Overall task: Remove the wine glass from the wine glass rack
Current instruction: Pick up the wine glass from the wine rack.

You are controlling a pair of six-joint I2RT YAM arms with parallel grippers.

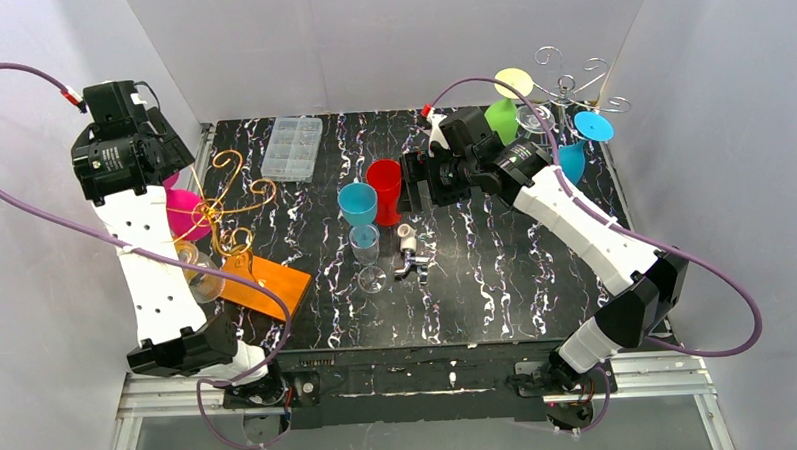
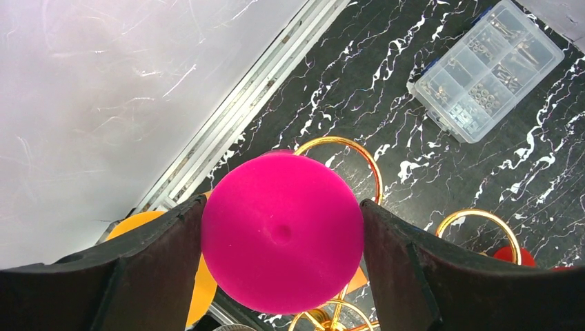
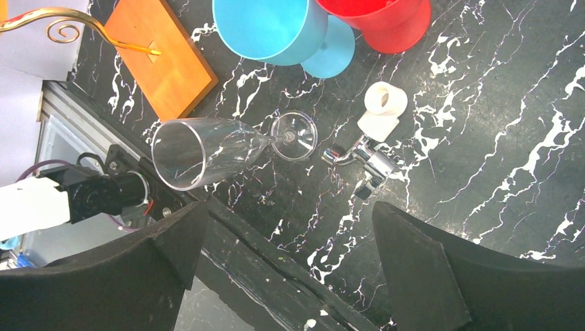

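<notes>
A pink wine glass [image 2: 281,231] hangs foot-up on the gold wire rack [image 1: 235,196], which stands on an orange wooden base [image 1: 271,281] at the table's left. My left gripper [image 2: 283,207] is at the rack's top, and its two fingers press on either side of the glass's round foot. In the top view the pink bowl [image 1: 186,217] hangs just below the left gripper [image 1: 165,168]. My right gripper [image 1: 413,189] is open and empty above the table's middle, beside a red glass [image 1: 384,190].
A clear glass [image 1: 201,279] hangs low on the gold rack. A blue glass [image 1: 357,204], a clear glass [image 3: 207,148] and a metal fitting [image 3: 369,141] sit mid-table. A parts box [image 1: 293,147] lies at the back. A silver rack [image 1: 570,84] with coloured glasses stands at the back right.
</notes>
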